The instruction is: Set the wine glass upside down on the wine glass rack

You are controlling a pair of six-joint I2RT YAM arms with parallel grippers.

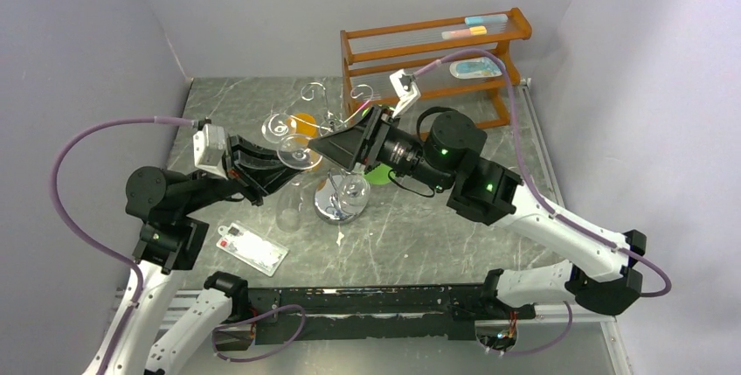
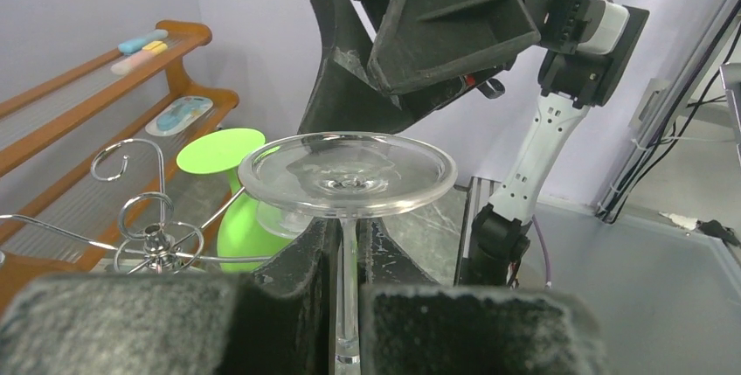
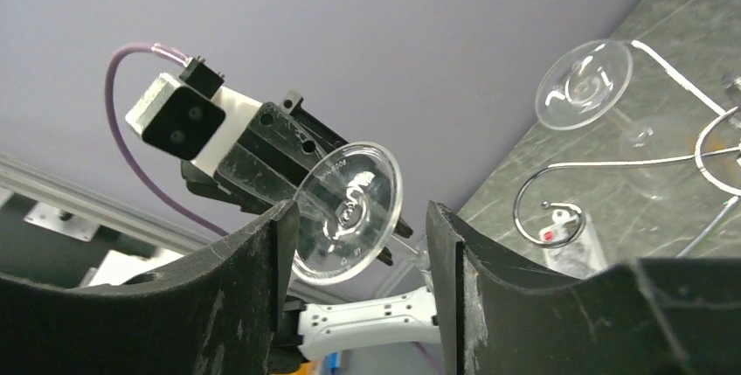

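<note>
My left gripper [image 1: 278,172] is shut on the stem of a clear wine glass [image 1: 299,155], which it holds upside down with the round foot on top. In the left wrist view the stem [image 2: 349,288] runs down between my fingers [image 2: 293,288] and the foot [image 2: 348,174] sits above them. My right gripper [image 1: 319,146] is open, with its jaws on either side of that foot [image 3: 348,209] without touching it. The chrome wine glass rack [image 1: 339,204] stands just right of the glass, and its curled arms [image 3: 559,165] are close by. A second glass [image 1: 278,124] hangs on the rack.
A brown wooden two-tier shelf [image 1: 428,52] stands at the back right. A green upturned goblet [image 2: 223,152] sits at the right of the rack, and something orange [image 1: 304,121] at its left. A white flat package [image 1: 252,248] lies at the front left. Grey walls close in the left and right sides.
</note>
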